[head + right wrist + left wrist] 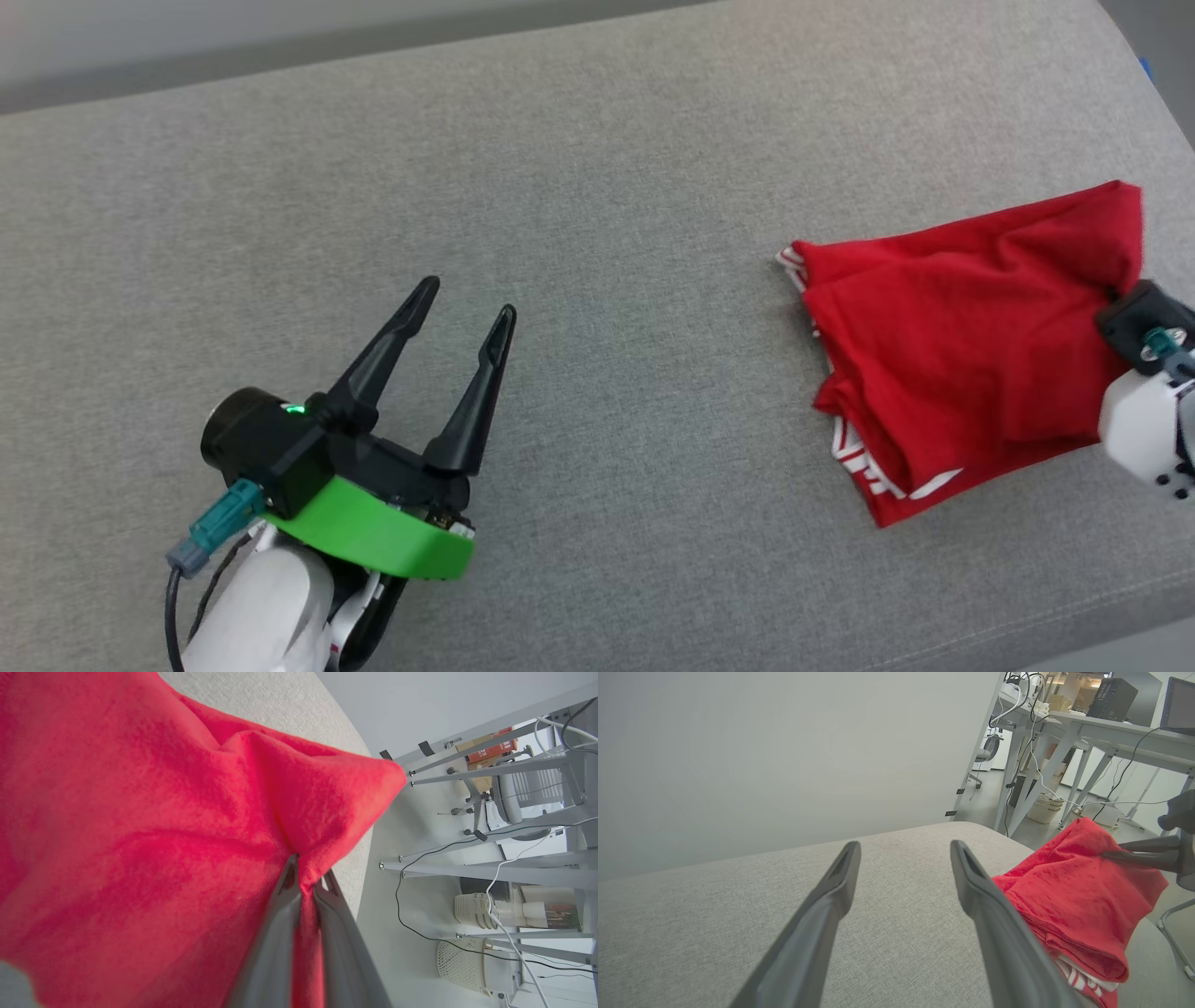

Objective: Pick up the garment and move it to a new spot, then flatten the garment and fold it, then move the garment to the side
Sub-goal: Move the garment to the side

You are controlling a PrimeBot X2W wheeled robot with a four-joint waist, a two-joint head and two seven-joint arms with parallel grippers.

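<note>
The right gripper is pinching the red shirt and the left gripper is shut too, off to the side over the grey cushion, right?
No, the left gripper is open, jaws spread, as the head view shows. The right gripper does pinch the red shirt, with the left off to the side over the grey cushion.

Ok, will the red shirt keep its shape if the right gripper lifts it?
Probably floppy: the shirt bunches into soft creases where the right gripper pinches it. Likely light: one pinch tents its corner up. Its folded layers may spill open.
</note>
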